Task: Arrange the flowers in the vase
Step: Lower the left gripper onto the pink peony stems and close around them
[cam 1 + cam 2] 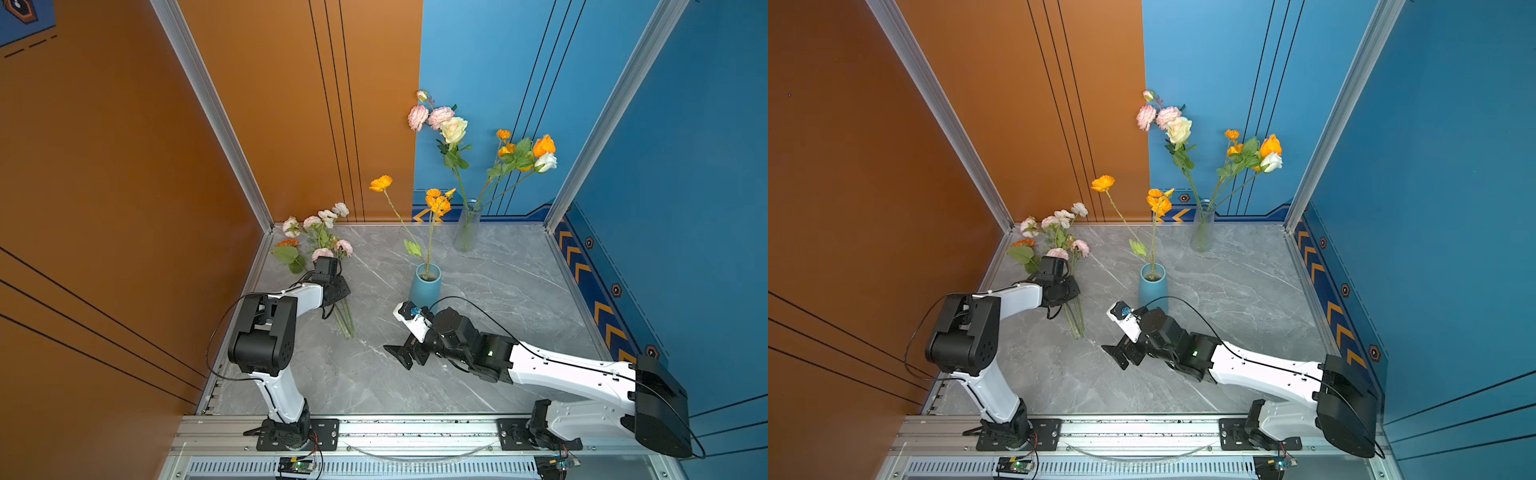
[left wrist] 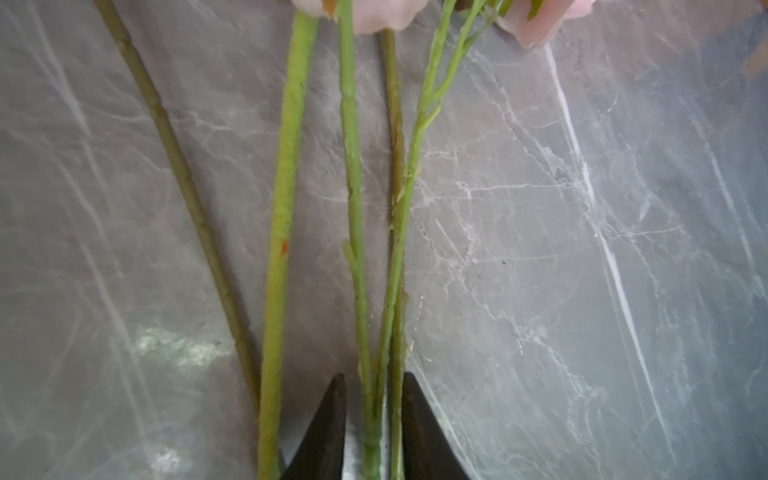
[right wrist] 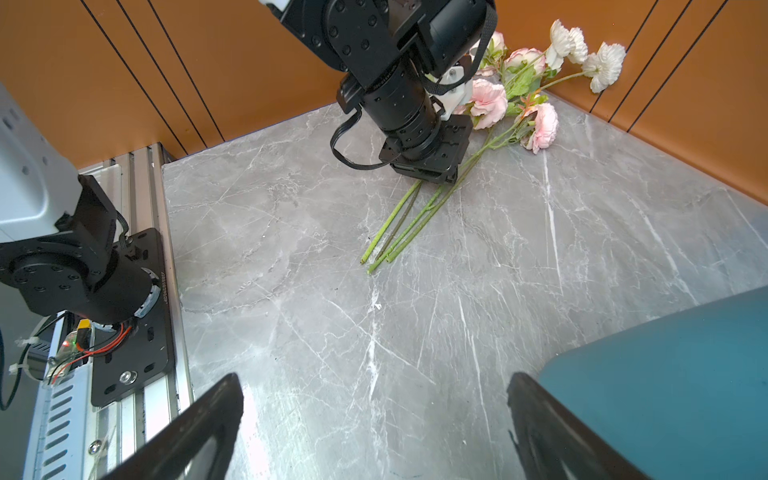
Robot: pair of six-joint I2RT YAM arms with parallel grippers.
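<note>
A bunch of flowers (image 1: 322,232) (image 1: 1059,232) with pink and cream blooms lies at the table's back left, stems pointing forward. My left gripper (image 1: 338,296) (image 2: 374,380) is down on those stems and closing on a few thin green ones (image 2: 371,415). A thicker stem (image 2: 276,316) and a darker one (image 2: 183,183) lie outside the jaws. The blue vase (image 1: 424,286) (image 1: 1152,286) stands mid-table with two orange flowers (image 1: 437,202) in it. My right gripper (image 1: 402,354) (image 3: 374,386) hovers open and empty just in front of the blue vase (image 3: 665,374).
A clear glass vase (image 1: 467,228) (image 1: 1202,228) at the back holds pink, cream and orange flowers (image 1: 454,129). Orange and blue walls close in the grey marble table (image 1: 519,291). An aluminium rail (image 1: 415,428) with both arm bases runs along the front edge.
</note>
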